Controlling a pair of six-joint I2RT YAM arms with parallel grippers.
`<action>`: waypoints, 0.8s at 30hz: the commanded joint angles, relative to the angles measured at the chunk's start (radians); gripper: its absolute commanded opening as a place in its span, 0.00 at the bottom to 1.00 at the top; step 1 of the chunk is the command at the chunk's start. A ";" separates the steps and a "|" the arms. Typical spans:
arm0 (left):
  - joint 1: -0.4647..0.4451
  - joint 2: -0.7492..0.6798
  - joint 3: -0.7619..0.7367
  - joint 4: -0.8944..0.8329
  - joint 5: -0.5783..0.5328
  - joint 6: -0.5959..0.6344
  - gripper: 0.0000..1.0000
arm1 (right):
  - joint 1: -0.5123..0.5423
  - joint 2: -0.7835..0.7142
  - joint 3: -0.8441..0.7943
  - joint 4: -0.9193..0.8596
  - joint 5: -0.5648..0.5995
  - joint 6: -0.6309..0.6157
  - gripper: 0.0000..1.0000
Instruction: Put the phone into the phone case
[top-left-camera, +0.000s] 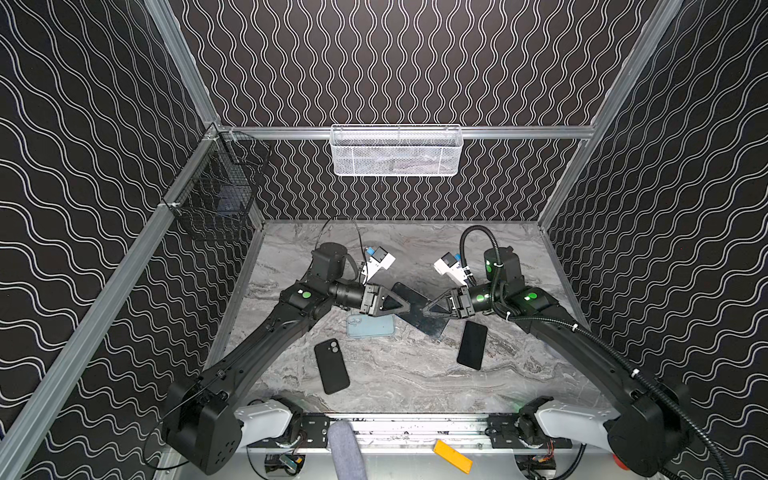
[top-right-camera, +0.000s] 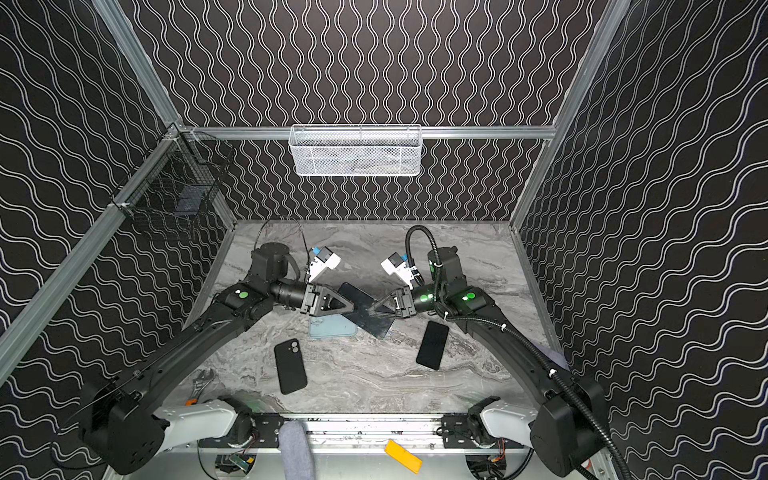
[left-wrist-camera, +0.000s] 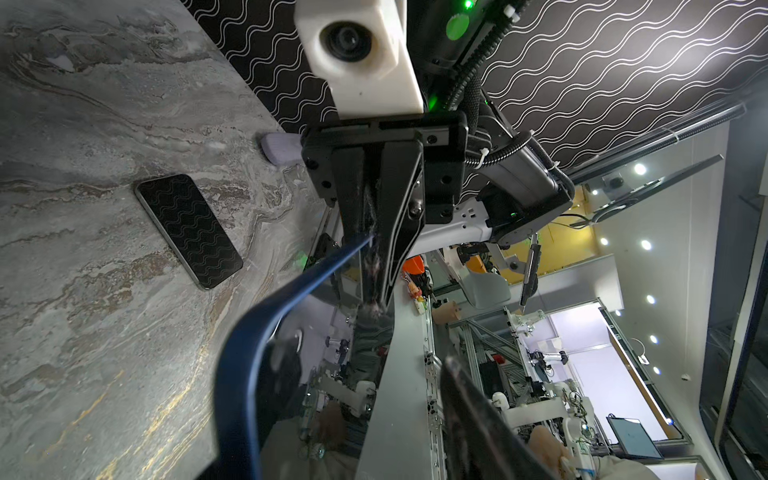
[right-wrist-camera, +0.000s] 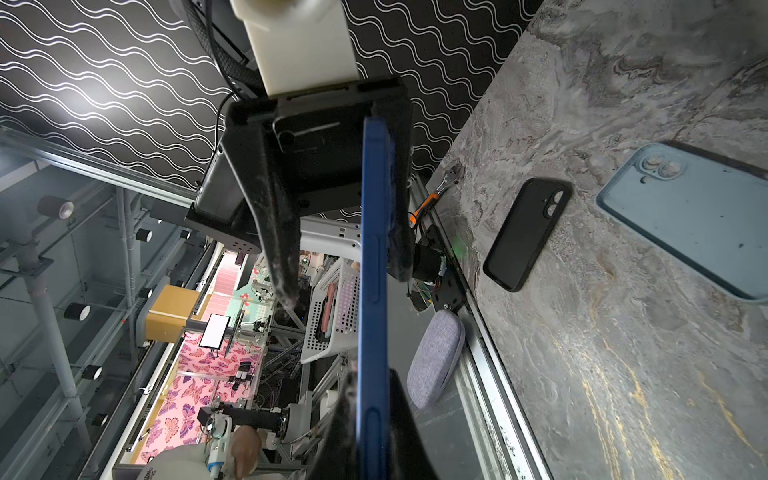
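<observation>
Regrip: blue-edged phone (top-left-camera: 430, 326) hanging above table (top-left-camera: 415, 386), right gripper (top-left-camera: 424, 310) clamping one end; left gripper (top-left-camera: 409, 308), jaws half-open, straddling other end. Advisable: centring left fingers (right-wrist-camera: 282, 257), squeezing squarely, avoiding twisting phone over light blue case (top-left-camera: 374, 328)

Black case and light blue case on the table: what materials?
Black case: likely matte silicone or soft rubber; no glare, rounded edges. Light blue case: frosted plastic or silicone, hard to say; dull sheen, dark specks showing in the right wrist view.
</observation>
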 joint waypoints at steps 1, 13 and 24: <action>0.000 -0.005 -0.001 0.005 0.011 0.038 0.52 | 0.002 0.006 0.014 -0.035 0.002 -0.042 0.00; 0.000 0.018 0.001 0.019 0.000 0.030 0.05 | 0.001 0.008 0.050 -0.092 0.031 -0.078 0.00; 0.036 -0.056 -0.110 0.286 -0.119 -0.242 0.00 | -0.080 -0.091 0.035 0.026 0.191 0.079 0.71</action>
